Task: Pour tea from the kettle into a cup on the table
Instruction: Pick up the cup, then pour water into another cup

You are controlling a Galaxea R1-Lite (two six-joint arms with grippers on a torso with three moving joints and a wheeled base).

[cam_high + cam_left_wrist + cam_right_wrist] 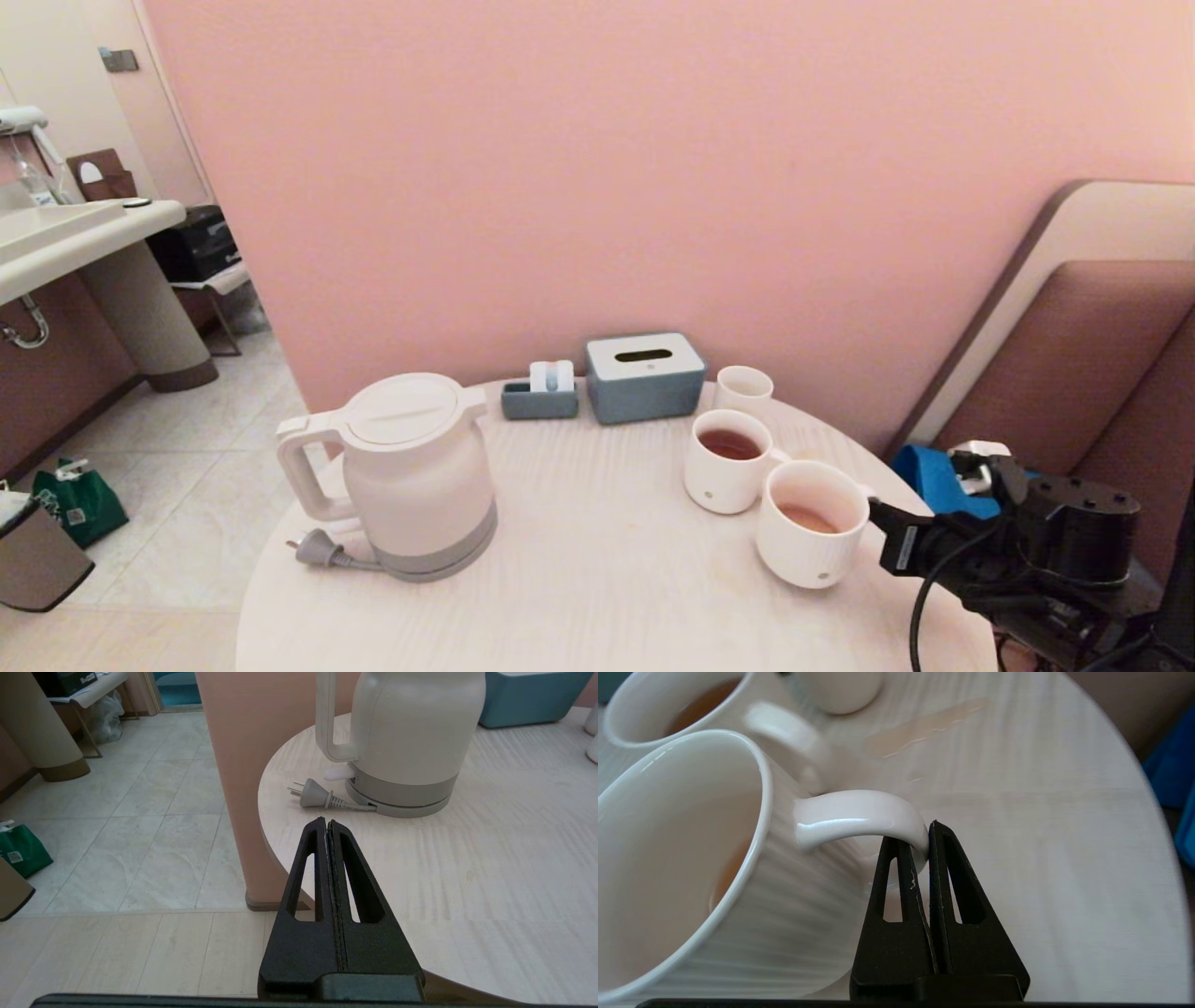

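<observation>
The white kettle (415, 476) (411, 732) stands upright on the left of the round pale table (597, 597), its grey plug (317, 549) lying beside it. The ribbed white cup (810, 537) (691, 858) stands near the right edge with a little pale orange tea (808, 519) in it. My right gripper (875, 509) (920, 837) is shut on the cup's handle (859, 812), one finger inside the loop and one outside. My left gripper (325, 821) is shut and empty, hovering near the table's left edge, short of the plug.
A like mug with dark tea (728, 457) touches the cup's far-left side. Behind it stand a small plain cup (744, 387), a grey tissue box (644, 376) and a small tray (540, 397). A wet streak (924, 728) marks the tabletop. A padded bench (1074, 373) is on the right.
</observation>
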